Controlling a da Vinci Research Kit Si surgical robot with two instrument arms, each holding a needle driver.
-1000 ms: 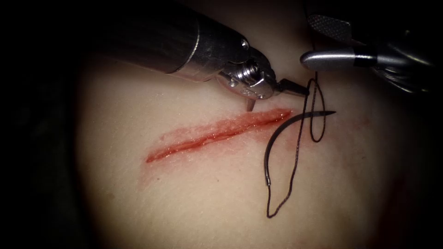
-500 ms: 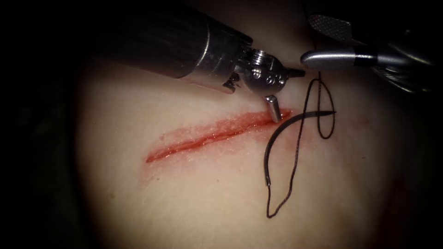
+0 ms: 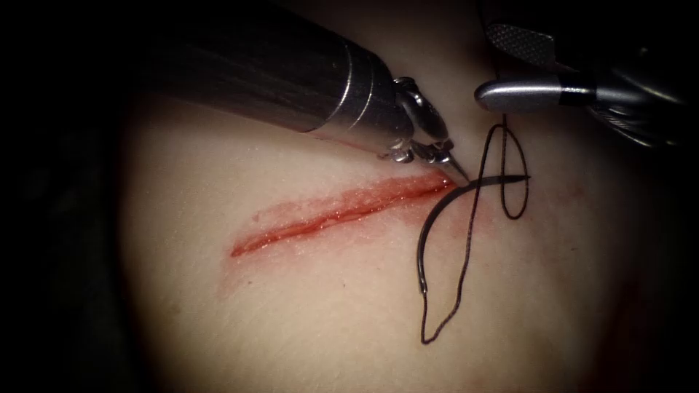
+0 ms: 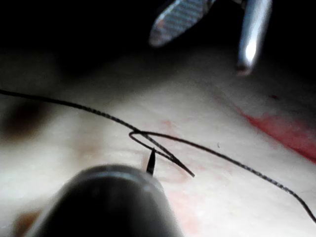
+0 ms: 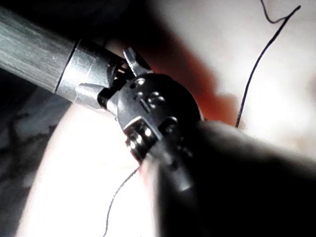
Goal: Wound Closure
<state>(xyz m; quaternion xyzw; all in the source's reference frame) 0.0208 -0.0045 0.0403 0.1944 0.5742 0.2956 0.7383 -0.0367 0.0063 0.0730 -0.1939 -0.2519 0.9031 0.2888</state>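
Left claw (image 3: 455,169) lowered onto needle (image 3: 437,211) by cut (image 3: 342,211), grip unclear; right claw (image 3: 502,65) open, empty; no stitches placed.

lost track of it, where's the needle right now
In the endoscope view the needle lies on the tissue at the cut's right end, beside the left tool's pincer.
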